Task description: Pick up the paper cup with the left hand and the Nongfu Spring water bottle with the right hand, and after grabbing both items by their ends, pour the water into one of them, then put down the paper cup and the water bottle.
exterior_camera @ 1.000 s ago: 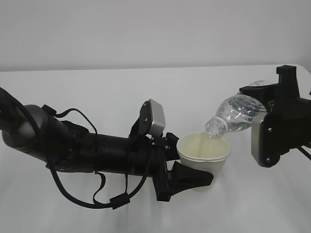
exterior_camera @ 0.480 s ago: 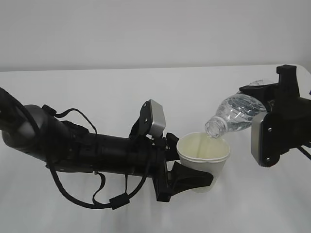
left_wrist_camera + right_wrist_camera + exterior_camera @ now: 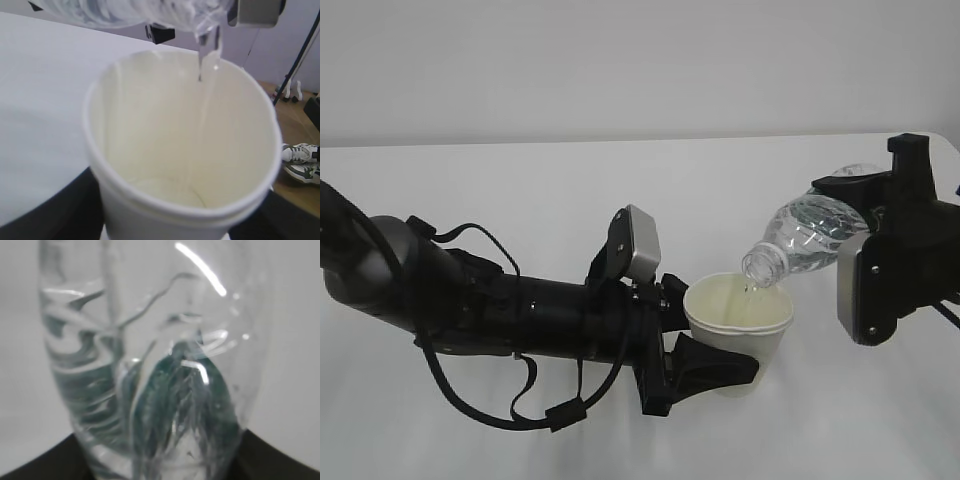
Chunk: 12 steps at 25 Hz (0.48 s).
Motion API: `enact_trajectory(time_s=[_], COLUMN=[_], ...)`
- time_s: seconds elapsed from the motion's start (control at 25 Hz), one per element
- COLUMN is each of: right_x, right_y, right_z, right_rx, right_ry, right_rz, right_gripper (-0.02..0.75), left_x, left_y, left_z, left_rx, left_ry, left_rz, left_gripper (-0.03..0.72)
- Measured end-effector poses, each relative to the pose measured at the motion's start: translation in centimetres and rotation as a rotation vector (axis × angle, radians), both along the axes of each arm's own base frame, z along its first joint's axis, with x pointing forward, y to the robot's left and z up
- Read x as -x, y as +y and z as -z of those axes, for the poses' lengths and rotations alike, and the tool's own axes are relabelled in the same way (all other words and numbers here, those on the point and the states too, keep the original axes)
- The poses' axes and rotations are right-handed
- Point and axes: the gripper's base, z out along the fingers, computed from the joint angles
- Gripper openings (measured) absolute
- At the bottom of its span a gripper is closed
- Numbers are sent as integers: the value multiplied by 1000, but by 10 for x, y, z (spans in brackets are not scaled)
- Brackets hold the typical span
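My left gripper (image 3: 715,350) is shut on the white paper cup (image 3: 741,328), holding it upright just above the table. My right gripper (image 3: 865,225) is shut on the clear Nongfu Spring water bottle (image 3: 810,238), tilted mouth-down to the left, its open neck right over the cup's rim. In the left wrist view a thin stream of water runs from the bottle (image 3: 135,11) into the cup (image 3: 180,150), and black fingers flank its base. The right wrist view is filled by the bottle (image 3: 150,370) with dark green showing through it.
The white table (image 3: 520,190) stretches behind and in front of both arms. The left arm (image 3: 470,305) with its looped cables lies low across the left half. Off the table's right edge are a wooden floor and shoes (image 3: 300,160).
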Motion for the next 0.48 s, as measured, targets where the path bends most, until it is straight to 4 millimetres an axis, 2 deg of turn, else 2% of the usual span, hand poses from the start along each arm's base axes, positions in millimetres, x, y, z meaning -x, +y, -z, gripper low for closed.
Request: enact_trajectory(time_s=[0.48], right_x=[0], right_y=[0], right_z=[0], right_rx=[2], right_ry=[-1], right_rz=[-1], right_gripper=[356], left_x=[0], left_y=[0], left_z=[0], left_rx=[0], left_ry=[1], left_rz=[0], left_gripper=[477])
